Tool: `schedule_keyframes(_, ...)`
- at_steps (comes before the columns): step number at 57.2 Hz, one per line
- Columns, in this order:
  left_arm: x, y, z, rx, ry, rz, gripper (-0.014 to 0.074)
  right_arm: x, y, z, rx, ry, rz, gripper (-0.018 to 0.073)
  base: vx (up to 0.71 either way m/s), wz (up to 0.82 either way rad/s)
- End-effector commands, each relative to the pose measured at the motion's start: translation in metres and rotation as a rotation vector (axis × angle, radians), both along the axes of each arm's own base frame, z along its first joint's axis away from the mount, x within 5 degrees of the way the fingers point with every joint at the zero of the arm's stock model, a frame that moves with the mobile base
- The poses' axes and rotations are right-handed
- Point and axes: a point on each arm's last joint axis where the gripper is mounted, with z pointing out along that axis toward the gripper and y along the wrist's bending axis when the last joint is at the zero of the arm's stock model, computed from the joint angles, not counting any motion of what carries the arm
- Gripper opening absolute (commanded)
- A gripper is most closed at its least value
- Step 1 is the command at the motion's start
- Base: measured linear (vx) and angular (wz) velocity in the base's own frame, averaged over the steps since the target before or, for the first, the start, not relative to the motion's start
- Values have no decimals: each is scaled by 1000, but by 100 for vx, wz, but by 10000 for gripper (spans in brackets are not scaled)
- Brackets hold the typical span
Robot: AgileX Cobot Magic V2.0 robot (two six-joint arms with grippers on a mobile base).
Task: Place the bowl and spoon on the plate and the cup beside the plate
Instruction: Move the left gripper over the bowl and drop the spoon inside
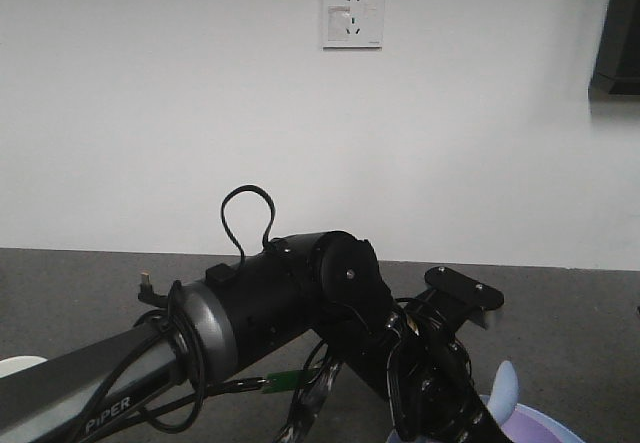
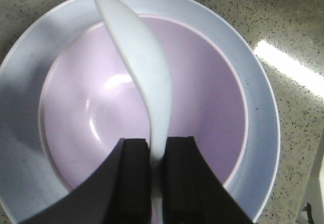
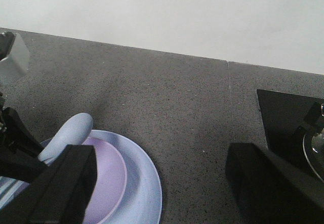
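**Spoon clamped above the bowl, bowl sitting on the plate**

A white wall (image 1: 150,93) rises behind the dark speckled counter (image 3: 192,113). In the front view a black and grey arm (image 1: 250,313) crosses the lower frame, with "PIPER" in white letters at the lower left. The bottom edge cuts off its far end.

The plate (image 2: 263,133) lies on the counter, its lower edge out of frame in the left wrist view. The bowl (image 2: 202,92) sits centred inside it. The spoon (image 2: 139,62) stretches over the bowl, its scoop toward the upper left rim. Whether it touches the bowl cannot be told.

The left claw (image 2: 156,158) is clamped on the spoon's handle. The right claw (image 3: 159,155) stands wide apart and holds nothing.

The wall socket (image 1: 352,13), top centre, carries print too small to read.
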Motion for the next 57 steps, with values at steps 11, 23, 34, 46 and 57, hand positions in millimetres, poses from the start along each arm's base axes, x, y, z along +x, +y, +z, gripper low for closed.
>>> schedule_keyframes(11,-8,3,41,-114,-49,17,457,1,0,17,-4,-110,-2,585,0,0)
schedule_keyframes(23,-8,3,47,-121,-57,8,496,1,0,17,-4,-110,-2,585,0,0)
schedule_keyframes(34,-11,7,83,-146,-135,-27,496,1,0,17,-4,-107,-2,585,0,0)
schedule_keyframes(46,-10,25,124,-89,-240,53,479,1,0,15,-5,-98,-1,585,0,0)
schedule_keyframes(57,-5,53,147,30,-398,217,440,1,0,15,-5,-97,-1,585,0,0)
